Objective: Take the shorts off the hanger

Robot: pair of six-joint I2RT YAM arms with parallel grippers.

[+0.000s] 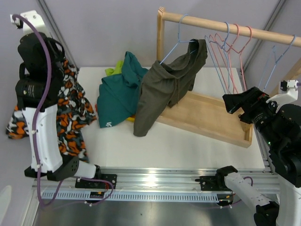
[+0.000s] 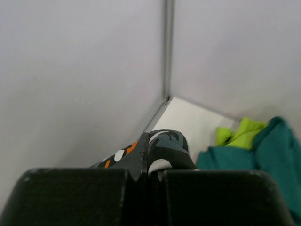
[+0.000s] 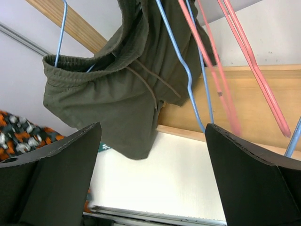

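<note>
While the left arm stands reared up tall at the left edge of the worktop, its wrist bent over at the top, the left gripper is pinched tight on the camouflage shorts. A fold of the print shows just past the fingertips in the wrist view. These shorts hang behind the arm and spill over the worktop's left edge, well apart from the rack.

Toward the back left of the worktop, the teal shorts lie in a heap. The lime green shorts poke out from under them at the back.

Next comes the rack. Its wooden rail runs to the right from an upright post, above a slanted wooden base. The olive-grey shorts hang from a light blue hanger at the rail's left end. One leg trails down toward the worktop and overlaps the teal pair in the overhead view, though whether the two touch cannot be told.

Further right along the rail hang bare wire hangers, blue and pink.

At the worktop's right edge, the right arm is raised with its wrist turned toward the rack. The right gripper is spread wide, with nothing between its fingers. In its wrist view the olive-grey shorts hang ahead, and the wires of the bare hangers cross just to their right.
</note>
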